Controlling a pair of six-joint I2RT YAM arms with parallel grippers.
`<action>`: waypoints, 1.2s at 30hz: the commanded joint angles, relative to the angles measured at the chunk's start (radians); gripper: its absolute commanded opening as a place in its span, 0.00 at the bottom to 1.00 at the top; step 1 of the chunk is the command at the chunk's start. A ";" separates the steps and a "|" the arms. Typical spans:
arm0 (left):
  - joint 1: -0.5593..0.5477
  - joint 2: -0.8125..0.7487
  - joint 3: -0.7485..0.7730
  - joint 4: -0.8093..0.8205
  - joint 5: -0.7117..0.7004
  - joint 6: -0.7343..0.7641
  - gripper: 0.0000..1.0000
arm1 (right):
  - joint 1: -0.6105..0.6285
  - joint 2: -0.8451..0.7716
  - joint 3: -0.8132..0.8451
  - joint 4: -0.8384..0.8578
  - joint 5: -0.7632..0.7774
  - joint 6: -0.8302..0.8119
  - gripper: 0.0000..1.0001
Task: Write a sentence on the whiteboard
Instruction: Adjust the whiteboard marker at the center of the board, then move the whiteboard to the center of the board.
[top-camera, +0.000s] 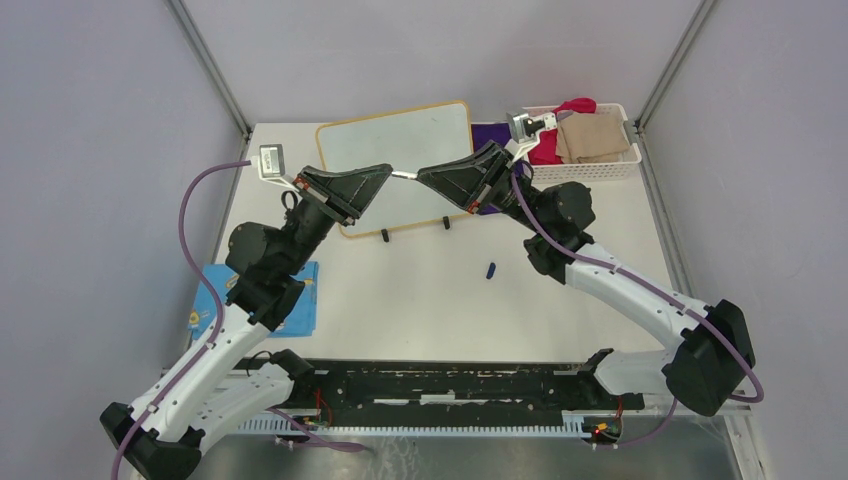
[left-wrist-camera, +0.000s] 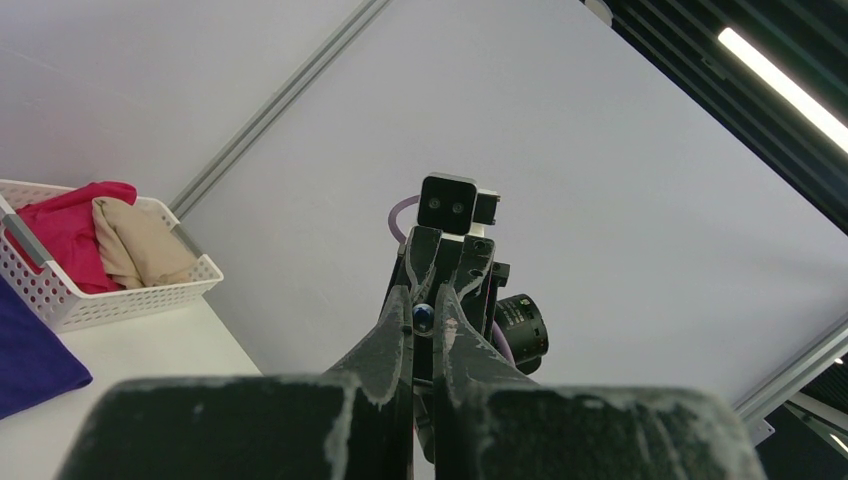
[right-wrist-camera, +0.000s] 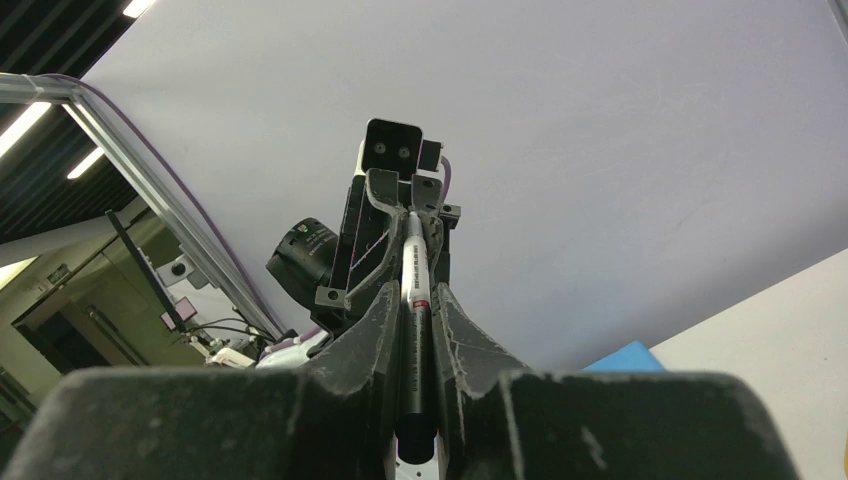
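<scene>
- White table (top-camera: 430, 310), grey walls around it, and your whiteboard (top-camera: 420, 135) lies flat at the far side, skewed, its black feet on the near edge.
- You've got both grippers meeting tip to tip over the board's near half.
- Right gripper (top-camera: 422, 175): jaws narrowly parted, clamped on the marker (top-camera: 404, 174) barrel.
- Left gripper (top-camera: 386, 171): jaws pinched fully together on the marker's other end.
- Blue cap (top-camera: 491, 270) lies loose on the table beside your right arm.
</scene>
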 joint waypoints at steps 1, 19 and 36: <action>0.002 0.009 0.002 -0.017 -0.014 0.006 0.02 | 0.002 -0.039 0.005 0.065 -0.040 -0.008 0.00; 0.001 -0.038 0.057 -0.172 -0.066 0.090 0.76 | -0.029 -0.183 -0.005 -0.196 0.068 -0.249 0.00; 0.002 -0.391 0.078 -0.762 -0.410 0.674 0.90 | 0.395 -0.210 0.095 -0.765 1.215 -1.212 0.00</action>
